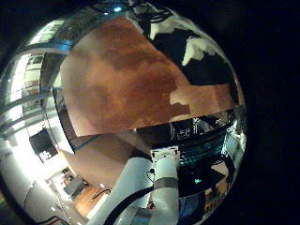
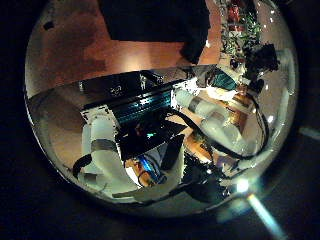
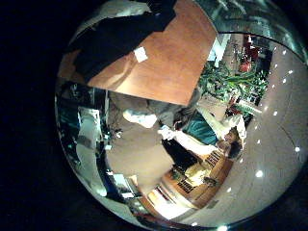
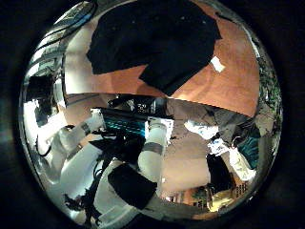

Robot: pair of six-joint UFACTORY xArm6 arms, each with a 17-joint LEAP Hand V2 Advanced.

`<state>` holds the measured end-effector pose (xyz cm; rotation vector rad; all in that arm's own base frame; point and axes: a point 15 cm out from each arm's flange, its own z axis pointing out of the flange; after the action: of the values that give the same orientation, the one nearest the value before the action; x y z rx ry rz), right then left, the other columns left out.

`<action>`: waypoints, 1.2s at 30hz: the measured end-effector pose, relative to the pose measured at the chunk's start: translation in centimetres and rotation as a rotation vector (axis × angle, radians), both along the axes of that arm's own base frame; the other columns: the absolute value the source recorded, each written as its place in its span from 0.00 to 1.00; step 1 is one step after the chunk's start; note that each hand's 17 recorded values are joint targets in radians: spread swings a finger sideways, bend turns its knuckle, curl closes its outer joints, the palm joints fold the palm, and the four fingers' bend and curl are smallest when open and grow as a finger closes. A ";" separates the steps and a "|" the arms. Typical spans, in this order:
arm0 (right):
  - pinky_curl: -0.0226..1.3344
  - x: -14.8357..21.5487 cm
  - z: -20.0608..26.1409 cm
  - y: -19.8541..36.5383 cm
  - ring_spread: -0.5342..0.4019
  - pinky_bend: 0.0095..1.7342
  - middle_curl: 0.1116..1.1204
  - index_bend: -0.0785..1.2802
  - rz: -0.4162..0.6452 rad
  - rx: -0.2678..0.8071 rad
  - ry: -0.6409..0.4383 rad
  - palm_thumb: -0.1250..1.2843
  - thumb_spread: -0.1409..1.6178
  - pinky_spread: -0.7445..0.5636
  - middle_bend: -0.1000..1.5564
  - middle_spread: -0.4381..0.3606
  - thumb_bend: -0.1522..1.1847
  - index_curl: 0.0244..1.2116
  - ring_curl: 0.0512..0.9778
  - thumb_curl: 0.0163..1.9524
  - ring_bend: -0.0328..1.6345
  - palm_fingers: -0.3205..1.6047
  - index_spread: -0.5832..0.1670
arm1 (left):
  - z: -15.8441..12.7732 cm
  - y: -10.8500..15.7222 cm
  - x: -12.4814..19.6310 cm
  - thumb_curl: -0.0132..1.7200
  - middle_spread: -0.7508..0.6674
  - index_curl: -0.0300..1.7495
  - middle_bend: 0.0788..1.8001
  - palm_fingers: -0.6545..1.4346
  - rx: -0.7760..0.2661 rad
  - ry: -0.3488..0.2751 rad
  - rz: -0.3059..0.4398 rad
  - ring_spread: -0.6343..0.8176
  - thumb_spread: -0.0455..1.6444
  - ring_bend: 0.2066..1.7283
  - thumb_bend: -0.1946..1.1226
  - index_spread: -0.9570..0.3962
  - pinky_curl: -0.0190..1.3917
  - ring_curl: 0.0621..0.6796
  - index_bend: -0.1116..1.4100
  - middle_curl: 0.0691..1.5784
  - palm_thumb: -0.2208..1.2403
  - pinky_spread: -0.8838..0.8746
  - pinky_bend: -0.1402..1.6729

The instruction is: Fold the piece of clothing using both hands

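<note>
Garment (image 4: 152, 43): dark, soft, limp, lying spread on the desk (image 4: 233, 81); best taken at two edge corners. Neither hand's fingers are visible; state cannot be told.

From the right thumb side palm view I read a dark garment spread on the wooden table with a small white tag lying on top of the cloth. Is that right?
Not quite. The dark garment is spread on the wooden table, but the small white tag lies on the bare tabletop beside the cloth, not on it. The right thumb side palm view shows this.
</note>
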<state>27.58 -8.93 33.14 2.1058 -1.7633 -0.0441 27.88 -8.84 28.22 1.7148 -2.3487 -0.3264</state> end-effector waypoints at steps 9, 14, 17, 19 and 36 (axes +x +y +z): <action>0.11 -0.5 -0.1 0.9 0.54 0.38 0.25 0.18 -0.014 0.036 0.006 0.18 0.76 0.74 0.21 0.42 0.10 0.23 0.18 0.11 0.42 0.32 0.27 | -5.1 -4.8 4.1 0.18 0.69 0.19 0.06 0.33 0.041 -0.099 -0.167 0.63 0.61 0.36 0.13 0.65 0.26 0.23 0.18 0.19 0.21 0.68 0.35; 0.11 -2.1 0.0 0.9 0.54 0.37 0.25 0.18 -0.034 0.039 0.060 0.19 0.77 0.74 0.22 0.47 0.10 0.23 0.18 0.10 0.42 0.32 0.27 | -9.3 -4.2 5.6 0.18 0.71 0.19 0.06 0.32 0.114 -0.093 -0.218 0.66 0.59 0.35 0.13 0.66 0.25 0.23 0.18 0.18 0.23 0.70 0.35; 0.11 -2.8 0.4 0.7 0.54 0.37 0.25 0.18 -0.049 0.039 0.069 0.19 0.77 0.74 0.22 0.48 0.10 0.23 0.18 0.10 0.42 0.32 0.28 | -11.2 -4.2 5.9 0.18 0.71 0.19 0.06 0.32 0.125 -0.086 -0.234 0.67 0.58 0.35 0.13 0.66 0.25 0.23 0.18 0.18 0.23 0.70 0.35; 0.11 -3.0 0.6 0.7 0.54 0.37 0.25 0.18 -0.054 0.040 0.062 0.19 0.77 0.74 0.22 0.48 0.10 0.23 0.18 0.10 0.43 0.32 0.28 | -12.4 -4.3 6.0 0.18 0.72 0.19 0.07 0.32 0.129 -0.079 -0.239 0.67 0.58 0.34 0.13 0.67 0.25 0.23 0.18 0.18 0.24 0.70 0.35; 0.11 -4.0 1.7 -0.2 0.53 0.37 0.25 0.18 -0.095 0.039 0.024 0.19 0.77 0.74 0.22 0.39 0.10 0.24 0.17 0.10 0.43 0.33 0.27 | -14.6 -3.8 7.7 0.22 0.35 0.25 0.37 0.77 0.261 -0.034 -0.236 0.22 0.63 0.52 0.18 0.56 0.27 0.36 0.20 0.34 0.56 0.34 0.42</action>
<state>23.62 -9.16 34.88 2.0385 -1.8616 -0.1308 35.60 -12.67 13.67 1.5542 -2.6369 -0.6749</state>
